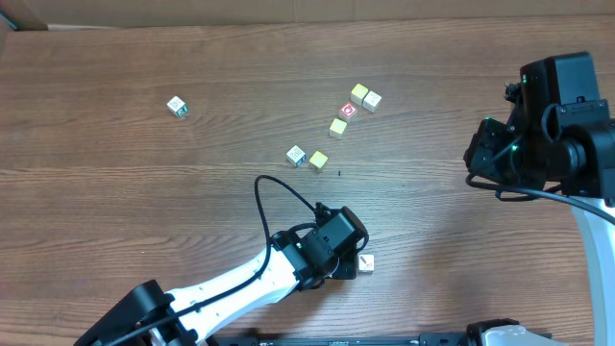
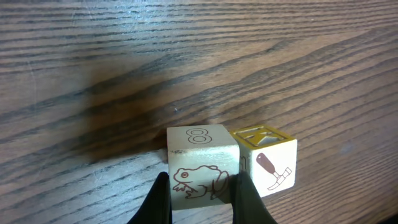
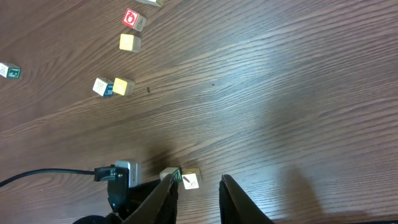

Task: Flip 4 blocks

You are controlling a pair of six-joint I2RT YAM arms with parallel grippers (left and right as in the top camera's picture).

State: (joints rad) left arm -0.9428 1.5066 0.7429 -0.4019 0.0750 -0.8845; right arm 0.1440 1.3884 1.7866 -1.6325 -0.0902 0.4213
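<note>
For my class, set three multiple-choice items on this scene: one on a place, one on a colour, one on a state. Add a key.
1. The hammer block stands:
A. on top of another block
B. right beside the frog block
C. far from every other block

2. The hammer block's top face is:
A. blue
B. black
C. white

3. The left gripper is:
A. shut on the frog block
B. wide open
C. shut on nothing

Key:
1 B: the left wrist view shows the two side by side.
2 C: the top shows white.
3 A: its fingers press the frog block's two sides.
</note>
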